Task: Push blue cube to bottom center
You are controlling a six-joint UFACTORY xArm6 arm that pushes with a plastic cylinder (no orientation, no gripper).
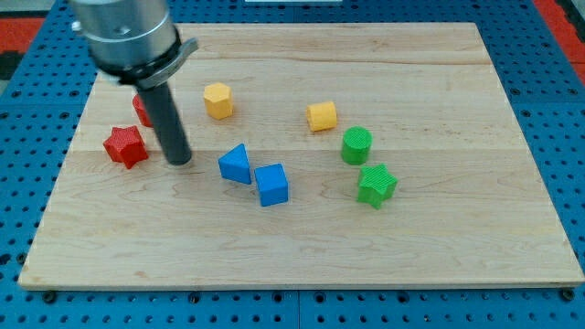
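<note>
The blue cube lies near the middle of the wooden board, a little left of centre. A blue triangular block lies just off its upper left. My tip moves low over the board to the left of the blue triangle, with a gap between them. It is just right of a red star block. The rod rises to the arm's grey body at the view's top left.
A second red block is partly hidden behind the rod. A yellow hexagonal block and an orange-yellow block lie above the centre. A green cylinder and a green star lie right of the blue cube.
</note>
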